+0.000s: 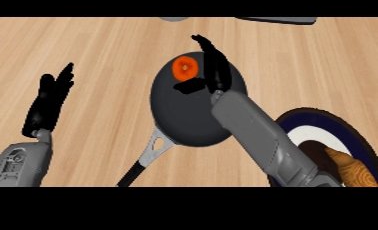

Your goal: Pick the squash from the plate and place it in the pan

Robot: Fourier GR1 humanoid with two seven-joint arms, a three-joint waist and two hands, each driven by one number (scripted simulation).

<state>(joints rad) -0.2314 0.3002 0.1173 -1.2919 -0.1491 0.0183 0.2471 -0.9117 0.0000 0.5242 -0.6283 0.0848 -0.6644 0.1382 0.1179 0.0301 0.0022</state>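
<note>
An orange squash point(184, 67) lies inside the dark grey pan point(184, 119), near its far rim. My right hand point(216, 71) hovers over the pan just right of the squash, open, with fingers pointing away and bent slightly left at the tips, and the thumb spread below the squash. The fingers do not curl round it. The dark blue plate point(328, 120) with a white middle sits at the lower right, partly hidden by my right forearm. My left hand point(50, 101) rests open at the left, fingers up, apart from everything.
The pan's handle point(144, 161) points toward the lower left. A brown wooden-looking object point(351, 169) shows at the plate's near side. A grey item point(175, 19) and a dark flat item point(284, 20) peek in at the counter's far edge.
</note>
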